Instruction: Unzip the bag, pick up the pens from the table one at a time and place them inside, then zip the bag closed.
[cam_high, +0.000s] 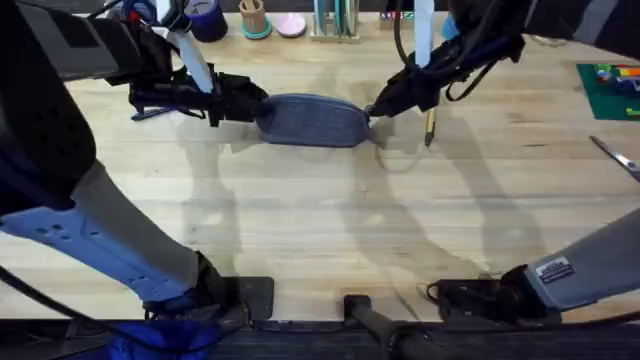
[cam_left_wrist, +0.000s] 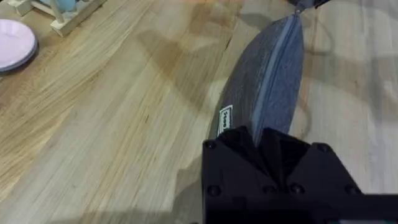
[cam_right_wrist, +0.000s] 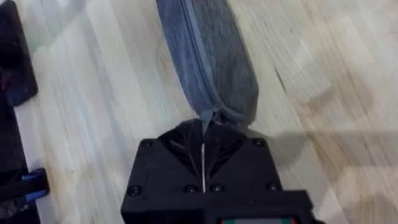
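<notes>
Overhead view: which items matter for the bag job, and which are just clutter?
For the job:
- bag, zipper closed, held at both ends
- left hand
- right hand
- yellow pen
- table

Lying about:
- scissors
- green mat
- dark blue cup

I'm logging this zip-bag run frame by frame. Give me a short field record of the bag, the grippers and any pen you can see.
bag: held above the table, zipper appears closed
left gripper: shut on the bag's left end
right gripper: shut on the zipper pull at the right end
pen: dark-tipped, on the table beside the right gripper
</notes>
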